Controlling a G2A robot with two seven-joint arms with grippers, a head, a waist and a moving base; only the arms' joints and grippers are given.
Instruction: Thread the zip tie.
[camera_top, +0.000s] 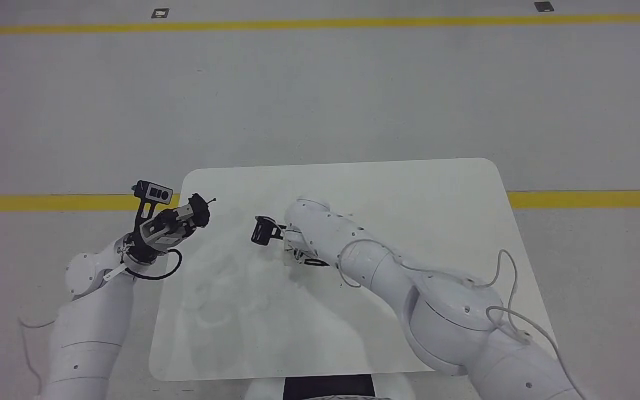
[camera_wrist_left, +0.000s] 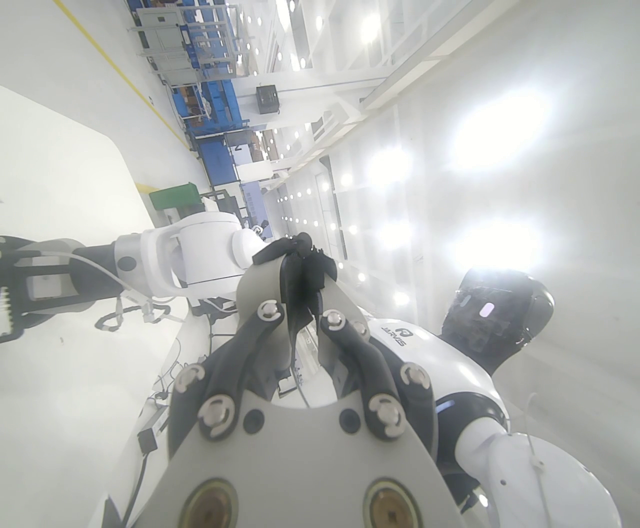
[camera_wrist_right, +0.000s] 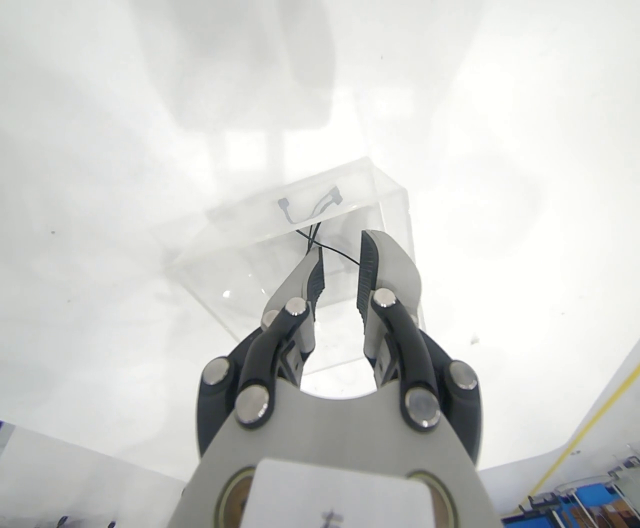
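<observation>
White table (camera_top: 430, 210), left fingers (camera_top: 198, 211) at its edge

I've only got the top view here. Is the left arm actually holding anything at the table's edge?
Observer: Yes. The left gripper has its fingers shut on a small black piece that juts past the tips.
Operator: And the right one?
Observer: The right gripper is open and grips nothing.
Operator: What's in front of it?
Observer: A clear box, with thin black zip ties at it, right by the fingertips.
</observation>
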